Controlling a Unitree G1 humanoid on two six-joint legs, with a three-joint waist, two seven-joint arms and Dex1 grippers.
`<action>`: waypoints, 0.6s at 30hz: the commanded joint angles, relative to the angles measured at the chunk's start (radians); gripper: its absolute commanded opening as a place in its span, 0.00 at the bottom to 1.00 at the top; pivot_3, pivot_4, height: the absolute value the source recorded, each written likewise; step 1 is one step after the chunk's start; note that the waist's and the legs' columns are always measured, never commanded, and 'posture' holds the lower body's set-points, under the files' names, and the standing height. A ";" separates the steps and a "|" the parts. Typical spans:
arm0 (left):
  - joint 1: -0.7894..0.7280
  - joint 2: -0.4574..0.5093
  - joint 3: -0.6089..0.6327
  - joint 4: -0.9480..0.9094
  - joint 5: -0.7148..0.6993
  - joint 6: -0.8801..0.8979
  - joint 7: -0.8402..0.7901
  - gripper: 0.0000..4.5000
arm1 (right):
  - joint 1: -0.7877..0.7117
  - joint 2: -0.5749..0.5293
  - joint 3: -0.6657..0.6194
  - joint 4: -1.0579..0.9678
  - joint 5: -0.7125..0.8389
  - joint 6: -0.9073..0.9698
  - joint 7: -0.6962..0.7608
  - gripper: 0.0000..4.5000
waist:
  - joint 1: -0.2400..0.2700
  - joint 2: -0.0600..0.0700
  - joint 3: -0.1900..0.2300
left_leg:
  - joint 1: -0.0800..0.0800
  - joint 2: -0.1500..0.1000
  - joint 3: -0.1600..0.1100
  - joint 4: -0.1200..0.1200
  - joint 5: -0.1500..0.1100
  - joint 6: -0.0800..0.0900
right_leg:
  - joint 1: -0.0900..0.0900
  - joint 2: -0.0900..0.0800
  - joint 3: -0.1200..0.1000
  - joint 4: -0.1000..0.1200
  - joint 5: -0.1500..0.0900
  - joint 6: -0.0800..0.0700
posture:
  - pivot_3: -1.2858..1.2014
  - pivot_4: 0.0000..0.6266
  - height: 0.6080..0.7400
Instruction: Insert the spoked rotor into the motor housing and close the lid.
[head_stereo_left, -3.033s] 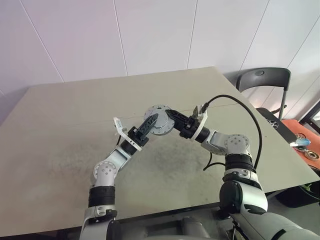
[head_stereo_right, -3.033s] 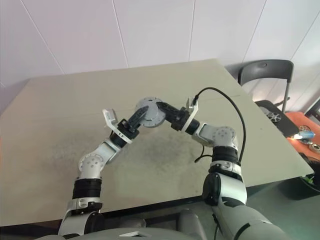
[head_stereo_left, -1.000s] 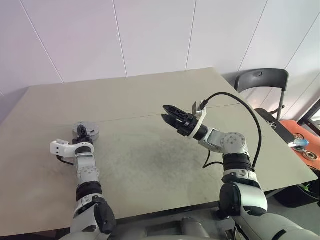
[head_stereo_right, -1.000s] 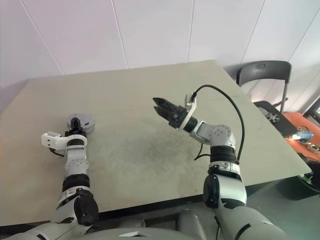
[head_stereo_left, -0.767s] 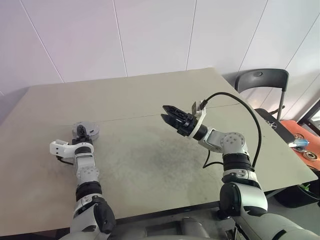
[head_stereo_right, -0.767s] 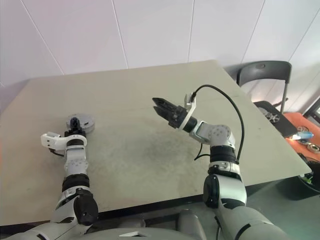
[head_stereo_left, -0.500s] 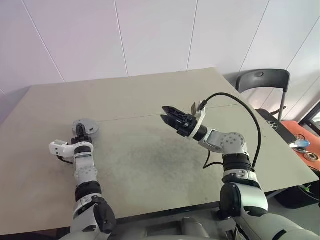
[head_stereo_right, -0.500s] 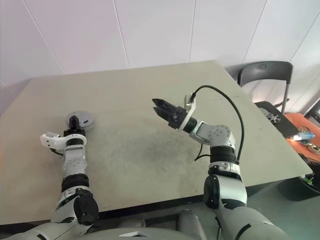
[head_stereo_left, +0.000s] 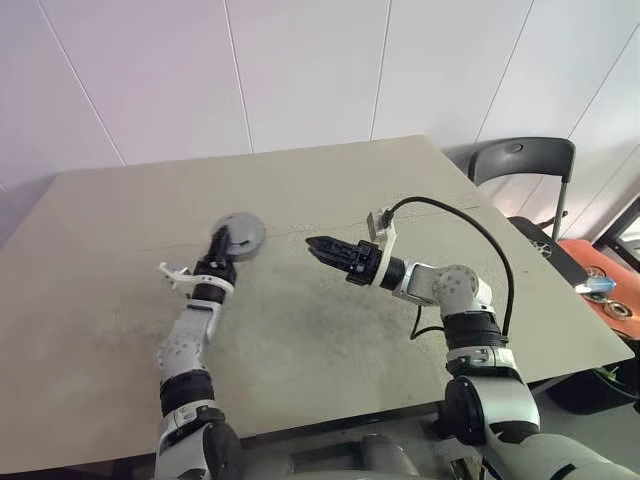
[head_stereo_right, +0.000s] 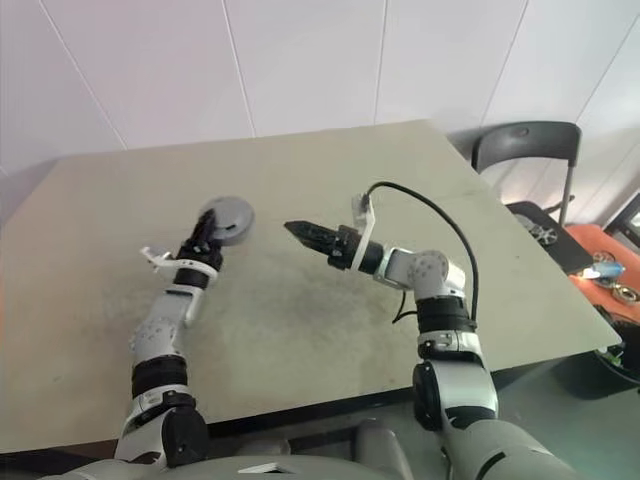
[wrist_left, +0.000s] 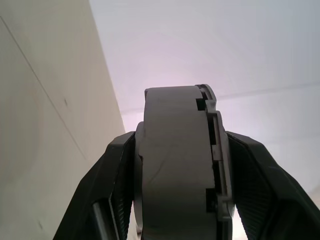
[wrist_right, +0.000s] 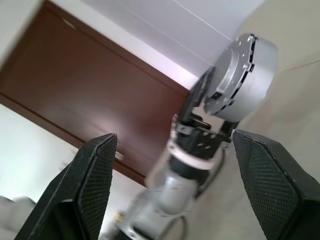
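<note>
The left gripper (head_stereo_left: 222, 243), with its two black fingers, is clamped on the round grey metal motor housing (head_stereo_left: 240, 236), a short drum with a flat ribbed lid seated on one face. The housing is held roughly flat, raised above the large beige table (head_stereo_left: 330, 330), over the left-middle part of the table top. In the left wrist view the two black fingers (wrist_left: 116, 190) press on both flat sides of the housing (wrist_left: 175, 165), and the thin rim of the lid is seen on one side.

The right gripper (head_stereo_left: 312, 244) is to the right of the housing, near it but apart from it, and it points toward it. Its two black fingers (wrist_right: 95, 172) stand wide apart and hold nothing. A black chair (head_stereo_left: 522, 165) stands beyond the far right corner of the table.
</note>
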 joint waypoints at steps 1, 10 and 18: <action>0.002 0.020 -0.038 -0.071 -0.093 0.153 -0.037 0.58 | -0.024 -0.018 0.077 -0.048 -0.090 -0.096 0.002 0.85 | 0.000 0.000 0.000 | 0.000 0.000 0.000 0.000 0.000 0.000 | 0.000 0.000 0.000 0.000 0.000 0.000 | 0.52 0.00 1.00; 0.036 0.029 -0.072 -0.142 -0.189 0.325 -0.102 0.58 | -0.027 -0.029 0.145 -0.023 -0.194 -0.204 0.020 0.85 | 0.001 0.000 0.000 | 0.000 0.000 0.000 0.000 0.001 -0.001 | 0.000 0.000 0.000 0.001 0.000 0.000 | 0.52 0.00 1.00; 0.066 0.028 -0.093 -0.152 -0.206 0.347 -0.127 0.58 | -0.009 -0.033 0.124 -0.063 -0.145 -0.151 0.081 0.85 | 0.006 0.000 0.000 | 0.000 0.000 0.000 0.000 0.001 -0.002 | 0.000 0.000 0.000 0.000 0.001 -0.001 | 0.52 0.00 1.00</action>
